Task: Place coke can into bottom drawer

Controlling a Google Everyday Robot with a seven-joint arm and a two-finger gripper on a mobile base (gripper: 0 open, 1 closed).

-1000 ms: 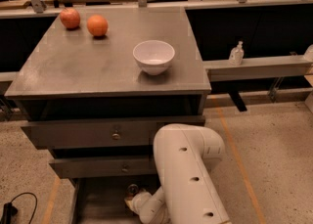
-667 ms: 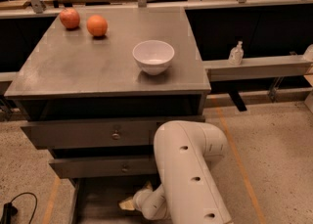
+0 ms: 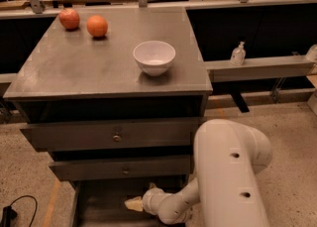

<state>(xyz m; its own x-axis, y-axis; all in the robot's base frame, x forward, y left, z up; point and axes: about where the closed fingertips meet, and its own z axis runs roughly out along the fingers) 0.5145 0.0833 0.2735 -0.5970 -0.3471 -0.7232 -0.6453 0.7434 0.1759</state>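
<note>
The bottom drawer (image 3: 99, 202) of the grey three-drawer cabinet is pulled open, showing a dark tray with side walls. My gripper (image 3: 134, 203) reaches into it from the right on the white arm (image 3: 228, 171), low over the drawer floor. The coke can is not visible anywhere; it may be hidden by the wrist or the drawer front above. The two knobbed drawers (image 3: 116, 136) above are closed.
On the cabinet top stand a white bowl (image 3: 154, 56) and two round orange-red fruits (image 3: 69, 18) (image 3: 97, 26) at the back left. A sanitiser bottle (image 3: 238, 53) stands on a ledge to the right. A black cable (image 3: 15, 210) lies on the floor at left.
The gripper's wrist has shifted and turned slightly inside the bottom drawer. Everything on the cabinet top stays put.
</note>
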